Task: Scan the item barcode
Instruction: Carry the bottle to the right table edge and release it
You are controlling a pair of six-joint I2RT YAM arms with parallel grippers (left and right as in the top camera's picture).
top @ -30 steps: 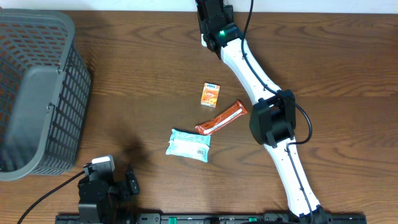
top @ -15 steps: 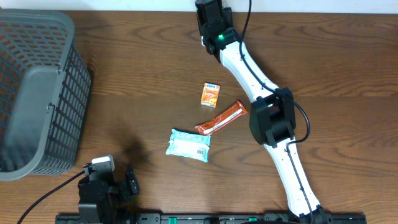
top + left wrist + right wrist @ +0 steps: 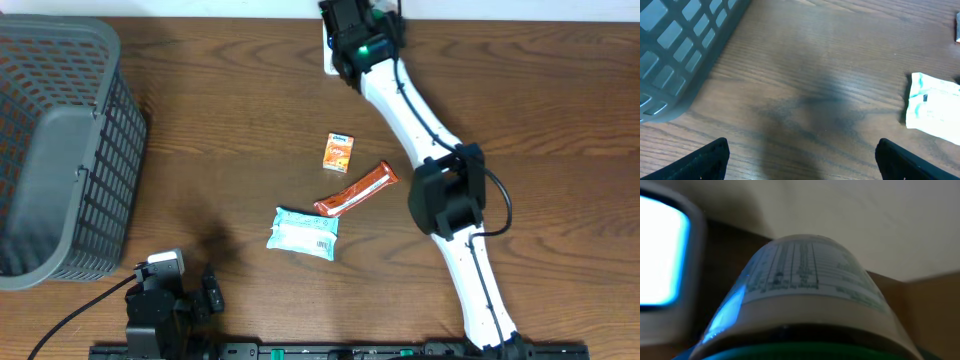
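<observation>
Surface (image 3: 200, 120) near edge, 7 o'clock: left claw (image 3: 802, 160) released, empty, parked. Middle: packet (image 3: 303, 232), snack bar (image 3: 356, 190), small box (image 3: 339, 152) lying loose. Far, 12 o'clock: right claw (image 3: 348, 18) clenched on bottle (image 3: 805, 280), held up beside glowing scanner screen (image 3: 660, 255) at bottle's 9 o'clock. Pickup and presenting look done. Judged just past the scan, with printed table showing and no barcode seen. Set-down left.
</observation>
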